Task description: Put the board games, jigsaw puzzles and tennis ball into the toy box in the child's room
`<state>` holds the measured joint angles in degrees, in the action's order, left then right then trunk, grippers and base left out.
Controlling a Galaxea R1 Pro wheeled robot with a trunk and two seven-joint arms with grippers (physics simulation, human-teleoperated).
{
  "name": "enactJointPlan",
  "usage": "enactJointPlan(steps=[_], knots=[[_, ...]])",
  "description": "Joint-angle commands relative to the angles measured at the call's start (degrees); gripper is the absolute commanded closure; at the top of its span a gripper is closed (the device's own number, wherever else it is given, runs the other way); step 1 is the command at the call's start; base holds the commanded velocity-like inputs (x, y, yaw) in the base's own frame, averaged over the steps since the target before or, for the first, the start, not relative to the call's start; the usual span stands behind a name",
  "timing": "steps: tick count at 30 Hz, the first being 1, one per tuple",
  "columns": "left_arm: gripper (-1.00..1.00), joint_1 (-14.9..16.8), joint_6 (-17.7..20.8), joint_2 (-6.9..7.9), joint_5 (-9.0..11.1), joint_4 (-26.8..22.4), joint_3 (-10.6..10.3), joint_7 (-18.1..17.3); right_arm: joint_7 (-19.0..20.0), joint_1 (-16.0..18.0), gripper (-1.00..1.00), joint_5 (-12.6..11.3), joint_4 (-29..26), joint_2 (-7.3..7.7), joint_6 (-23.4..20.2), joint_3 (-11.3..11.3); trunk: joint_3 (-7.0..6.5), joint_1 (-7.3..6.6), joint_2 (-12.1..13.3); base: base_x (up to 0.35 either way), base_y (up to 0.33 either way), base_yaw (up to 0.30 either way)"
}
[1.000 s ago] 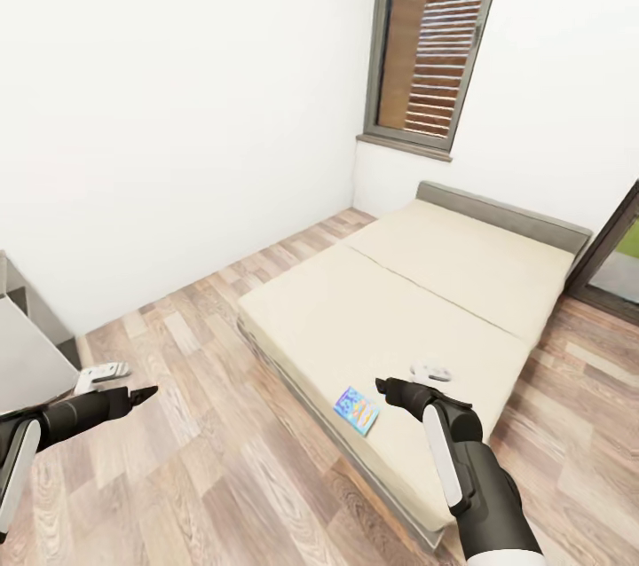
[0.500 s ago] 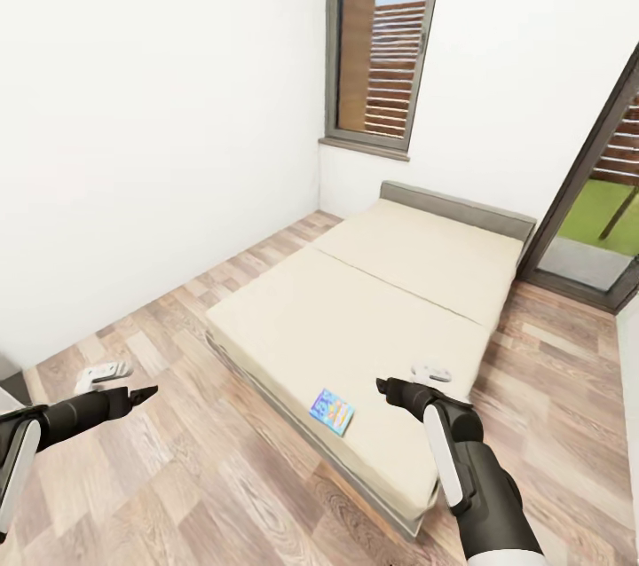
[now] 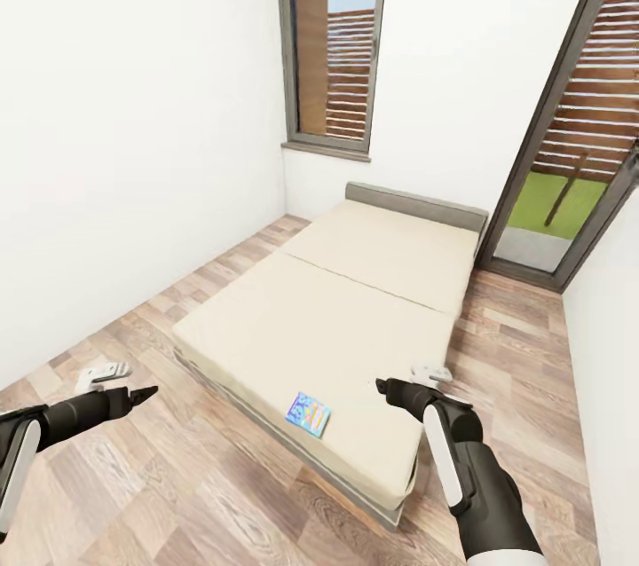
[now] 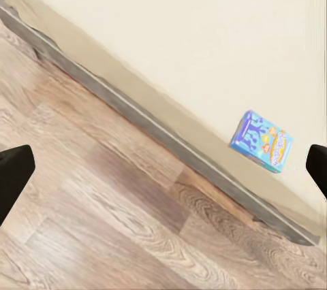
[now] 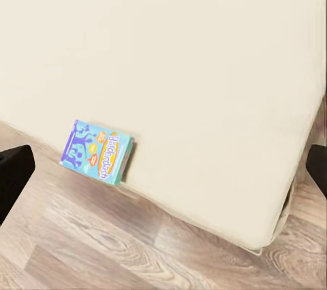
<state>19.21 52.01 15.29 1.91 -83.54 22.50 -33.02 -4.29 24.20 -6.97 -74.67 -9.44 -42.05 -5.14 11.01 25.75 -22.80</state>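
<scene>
- Step in hand, I judge: approaching the bed to fetch the blue board game lying near its edge.
- Left gripper and right gripper both spread apart, empty.
- Next: drive closer, lower the right gripper onto the box.

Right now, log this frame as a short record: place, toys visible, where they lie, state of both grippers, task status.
place: bedroom with wood-plank floor, white walls, tall window
toys visible: one blue board game
toy position: flat on the bed, near the mattress edge closest to the robot
left gripper: over the floor, empty, open in the left wrist view
right gripper: above the bed, empty, open in the right wrist view
task status: game not yet picked up
</scene>
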Motion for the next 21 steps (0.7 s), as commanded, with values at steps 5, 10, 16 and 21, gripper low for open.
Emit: enactJointPlan(steps=[5, 10, 16, 21], knots=[[-1.0, 0.0, 0.5, 0.01, 0.2, 0.0, 0.1, -0.1, -0.5, 0.1, -1.0, -0.6, 0.0, -0.05, -0.2, 0.0, -0.12, 0.04, -0.1, 0.0, 0.002, -0.27], [-1.0, 0.0, 0.5, 0.01, 0.2, 0.0, 0.1, -0.1, -0.5, 0.1, -1.0, -0.6, 0.0, -0.05, -0.2, 0.0, -0.35, 0.04, -0.1, 0.0, 0.0, -0.27], [-1.0, 0.0, 0.5, 0.01, 0.2, 0.0, 0.1, -0.1, -0.5, 0.1, -1.0, -0.6, 0.0, -0.05, -0.2, 0.0, -0.63, 0.04, -0.1, 0.0, 0.0, -0.27], [-1.0, 0.0, 0.5, 0.01, 0.2, 0.0, 0.1, -0.1, -0.5, 0.1, -1.0, -0.6, 0.0, -0.05, -0.2, 0.0, -0.86, 0.04, -0.1, 0.0, 0.001, -0.27]])
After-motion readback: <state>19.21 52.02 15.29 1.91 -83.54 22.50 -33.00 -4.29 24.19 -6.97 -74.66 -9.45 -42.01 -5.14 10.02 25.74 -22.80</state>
